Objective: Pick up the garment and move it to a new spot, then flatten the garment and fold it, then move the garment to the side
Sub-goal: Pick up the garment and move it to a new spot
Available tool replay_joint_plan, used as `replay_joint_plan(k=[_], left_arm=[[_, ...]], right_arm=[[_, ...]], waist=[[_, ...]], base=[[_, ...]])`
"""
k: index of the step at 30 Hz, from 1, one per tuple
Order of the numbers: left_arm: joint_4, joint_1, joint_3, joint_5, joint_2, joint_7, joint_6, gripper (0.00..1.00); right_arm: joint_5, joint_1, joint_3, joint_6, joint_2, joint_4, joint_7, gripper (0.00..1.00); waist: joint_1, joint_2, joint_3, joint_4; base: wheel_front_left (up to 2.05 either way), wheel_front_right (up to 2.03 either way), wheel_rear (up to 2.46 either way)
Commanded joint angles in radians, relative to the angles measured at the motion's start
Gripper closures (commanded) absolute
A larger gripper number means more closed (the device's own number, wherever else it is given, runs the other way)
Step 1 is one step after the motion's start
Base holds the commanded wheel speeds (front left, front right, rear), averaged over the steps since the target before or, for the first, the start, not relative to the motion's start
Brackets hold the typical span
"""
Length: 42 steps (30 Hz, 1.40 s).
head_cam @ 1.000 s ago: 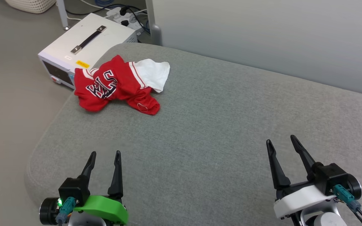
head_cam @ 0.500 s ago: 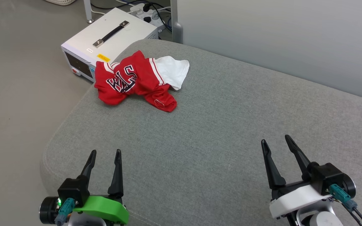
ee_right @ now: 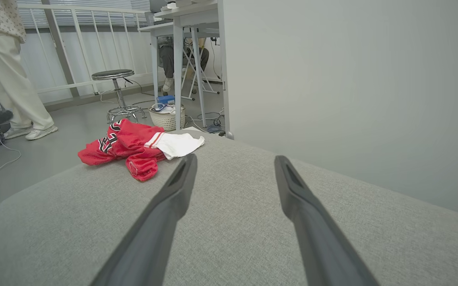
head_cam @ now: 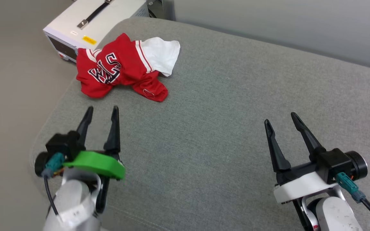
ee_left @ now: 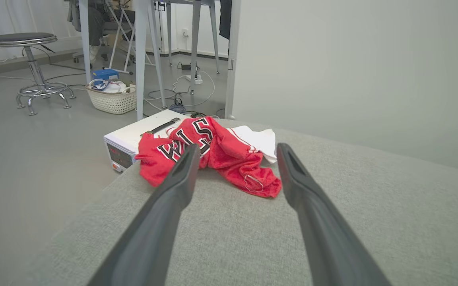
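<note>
Two claws are up and both are spread wide, with nothing between the fingers of either. My left gripper (head_cam: 103, 108) hovers over the near-left part of the grey cushion (head_cam: 223, 106), fingers aimed straight at the garment (head_cam: 117, 69) and stopping short of it, no contact. And there it is, the garment, a crumpled heap at the cushion's far-left corner, right by the rounded edge: red body bunched up, black white-outlined letters twisted across the top, one white sleeve spilling out on the wall side, a red lobe poking back toward me. From my left wrist the heap sits framed between my two fingers, and one finger crosses in front of the lettering. Just behind the heap, down on the floor against the cushion's edge, stands a white box (head_cam: 85, 22) with a black handle and a yellow sticker. Over to my right gripper (head_cam: 279, 117): it hangs above the near-right part of the cushion, well apart from the garment, which lies off to the left of its fingers in that wrist's view. Farther back on the floor I pick out a woven basket (ee_left: 113, 99) and a round stool (ee_left: 22, 39) among table legs and cables, and a person in pale trousers (ee_right: 10, 91) stands at the edge.
</note>
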<state>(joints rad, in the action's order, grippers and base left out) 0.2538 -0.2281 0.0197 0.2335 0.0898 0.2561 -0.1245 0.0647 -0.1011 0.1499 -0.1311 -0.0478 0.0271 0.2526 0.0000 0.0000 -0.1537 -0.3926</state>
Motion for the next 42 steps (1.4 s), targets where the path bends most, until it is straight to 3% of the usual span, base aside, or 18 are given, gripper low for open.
replay_joint_plan(k=[1, 5, 10, 14, 15, 16, 24, 34, 35, 38, 40, 42], left_arm=[[0.037, -0.075, 0.015, 0.022, 0.036, 0.006, -0.005, 0.00], [0.138, -0.260, 0.068, 0.098, 0.145, -0.044, -0.006, 0.00], [0.234, -0.462, 0.155, 0.221, 0.293, -0.215, -0.006, 0.00], [0.299, -0.585, 0.218, 0.329, 0.387, -0.399, -0.006, 0.00], [0.337, -0.656, 0.269, 0.403, 0.446, -0.541, -0.006, 0.00], [0.350, -0.676, 0.280, 0.429, 0.465, -0.587, -0.006, 0.00], [0.404, -0.760, 0.356, 0.559, 0.551, -0.795, -0.006, 0.00], [0.492, -0.765, 0.369, 0.725, 0.529, -0.973, -0.006, 0.00], [0.488, -0.760, 0.371, 0.742, 0.524, -0.988, -0.006, 1.00], [0.463, -0.748, 0.365, 0.792, 0.524, -0.987, -0.006, 1.00], [0.465, -0.749, 0.346, 0.795, 0.528, -0.917, -0.006, 1.00], [0.434, -0.743, 0.348, 0.775, 0.545, -0.757, -0.006, 1.00]], right_arm=[[-0.019, -0.026, 0.002, 0.000, -0.002, -0.014, 0.009, 0.00], [-0.042, -0.068, 0.003, 0.000, -0.002, -0.052, 0.009, 0.00], [-0.058, -0.107, 0.009, 0.000, -0.002, -0.093, 0.009, 0.00], [-0.060, -0.134, 0.026, 0.000, -0.002, -0.125, 0.009, 0.00], [-0.067, -0.147, 0.018, 0.000, -0.002, -0.140, 0.009, 0.00], [-0.067, -0.152, 0.014, 0.000, -0.002, -0.145, 0.009, 0.00], [-0.052, -0.194, 0.037, 0.000, -0.002, -0.187, 0.009, 0.00], [-0.058, -0.209, 0.039, 0.000, -0.002, -0.208, 0.009, 0.00], [-0.060, -0.208, 0.037, 0.000, -0.002, -0.208, 0.009, 0.00], [-0.063, -0.205, 0.032, 0.000, -0.002, -0.207, 0.009, 0.00], [-0.065, -0.207, 0.034, 0.000, -0.002, -0.205, 0.009, 0.00], [-0.062, -0.205, 0.037, 0.000, -0.002, -0.192, 0.009, 0.00]], waist=[[0.0000, 0.0000, -0.090, 0.050], [0.0000, 0.0000, -0.163, 0.096], [0.0000, 0.0000, -0.249, 0.157], [0.0000, 0.0000, -0.316, 0.199], [0.0000, 0.0000, -0.361, 0.225], [0.0000, 0.0000, -0.376, 0.234], [0.0000, 0.0000, -0.456, 0.276], [0.0000, 0.0000, -0.480, 0.291], [0.0000, 0.0000, -0.479, 0.290], [0.0000, 0.0000, -0.473, 0.286], [0.0000, 0.0000, -0.464, 0.284], [0.0000, 0.0000, -0.427, 0.281]], base=[[0.00, 0.00, 0.00], [0.00, 0.00, 0.00], [0.00, 0.00, 0.00], [0.00, 0.00, 0.00], [0.00, 0.00, 0.00], [0.00, 0.00, 0.00], [0.00, 0.00, 0.00], [0.00, 0.00, 0.00], [0.00, 0.00, 0.00], [0.00, 0.00, 0.00], [0.00, 0.00, 0.00], [0.00, 0.00, 0.00]])
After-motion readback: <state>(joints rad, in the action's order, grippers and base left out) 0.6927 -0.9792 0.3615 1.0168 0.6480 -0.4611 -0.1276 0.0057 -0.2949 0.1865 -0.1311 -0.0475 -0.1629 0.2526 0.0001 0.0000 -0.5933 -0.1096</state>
